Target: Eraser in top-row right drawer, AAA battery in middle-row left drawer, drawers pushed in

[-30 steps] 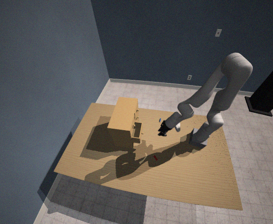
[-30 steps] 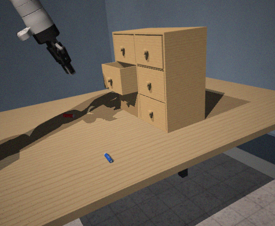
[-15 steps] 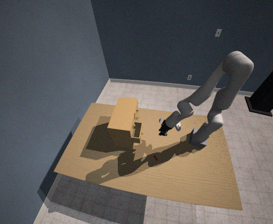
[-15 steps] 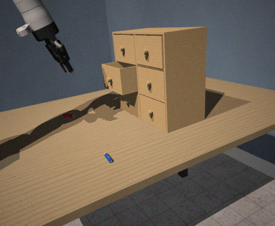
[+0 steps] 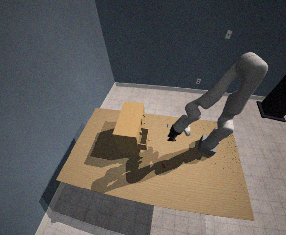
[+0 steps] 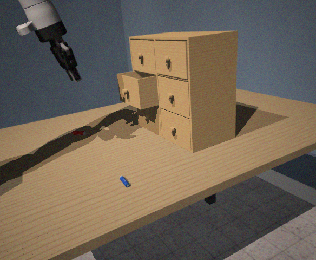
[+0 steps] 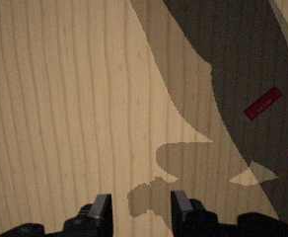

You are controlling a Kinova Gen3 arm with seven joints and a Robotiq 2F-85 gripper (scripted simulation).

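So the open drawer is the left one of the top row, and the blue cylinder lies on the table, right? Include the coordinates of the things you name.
Not top row: the open drawer (image 5: 142, 146) (image 6: 148, 92) is the left one of the middle row (exterior view). The blue cylinder (image 5: 167, 126) (image 6: 124, 181) lies on the table (image 5: 201, 184) (image 6: 68, 209) (image 7: 60, 99).

The top view looks steeply down from afar on table (image 5: 201, 187) (image 6: 77, 207) (image 7: 60, 99) and chest (image 5: 130, 117) (image 6: 212, 84). The exterior view faces the drawer fronts obliquely, closer in; the wrist view looks down at the table.

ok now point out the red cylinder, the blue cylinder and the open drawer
red cylinder (image 5: 162, 165) (image 6: 78, 132) (image 7: 263, 104): top, exterior and wrist views, middle of its side
blue cylinder (image 5: 167, 126) (image 6: 124, 181): top and exterior views, middle of its side
open drawer (image 5: 143, 146) (image 6: 148, 92): top and exterior views, outer side wall
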